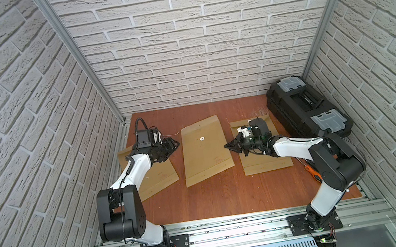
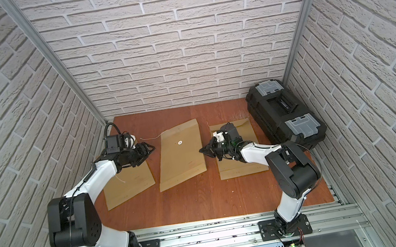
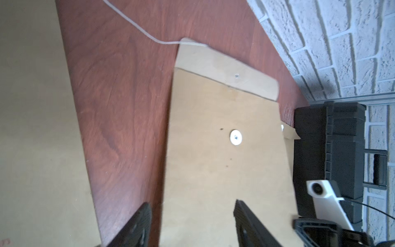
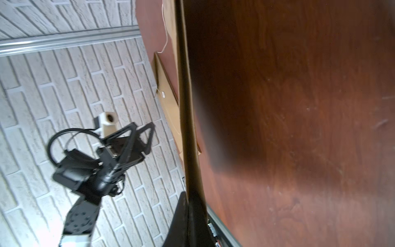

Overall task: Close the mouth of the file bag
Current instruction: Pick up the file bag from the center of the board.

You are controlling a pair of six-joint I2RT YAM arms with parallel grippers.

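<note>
Where the right gripper [image 1: 228, 146] meets the middle file bag [image 1: 205, 153], its jaws are pressed together on that bag's side edge; the right wrist view shows the paper running edge-on into them. The left gripper [image 1: 175, 144] sits at the opposite edge, jaws apart and empty, with the bag's edge in line with the gap between its fingers [image 3: 136, 224]. Ahead of those jaws lie the white button disc [image 3: 235, 137] and, beyond it, the flap [image 3: 226, 70], open and flat. The string [image 3: 139, 27] trails from the flap across the table [image 3: 128, 107].
</note>
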